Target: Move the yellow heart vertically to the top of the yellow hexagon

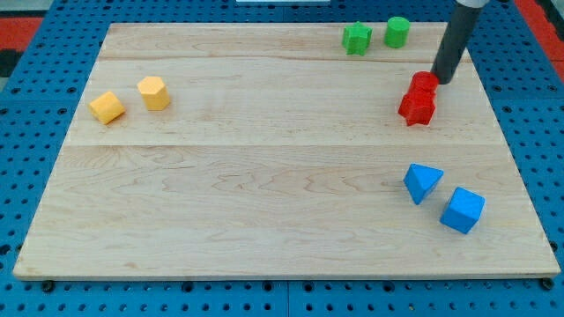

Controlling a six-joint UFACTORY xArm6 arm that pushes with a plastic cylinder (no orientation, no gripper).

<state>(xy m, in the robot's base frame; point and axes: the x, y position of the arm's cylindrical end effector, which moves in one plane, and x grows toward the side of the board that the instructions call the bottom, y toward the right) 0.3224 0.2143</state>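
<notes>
Two yellow blocks: heart [107, 107] left of hexagon [154, 92]; my tip [440, 81] beside red block [423, 84].

Two small yellow blocks lie near the view's left edge of the pale wooden worktop [264, 202], side by side but just apart. The yellow heart block [107, 107] sits lower and further left; the yellow hexagon block [154, 92] lies to its upper right.

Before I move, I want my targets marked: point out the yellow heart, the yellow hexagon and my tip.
yellow heart [107, 107]: camera view, middle of its top face.
yellow hexagon [153, 92]: camera view, middle of its top face.
my tip [443, 81]: camera view, rod's very end, beside the red blocks [419, 99].
</notes>
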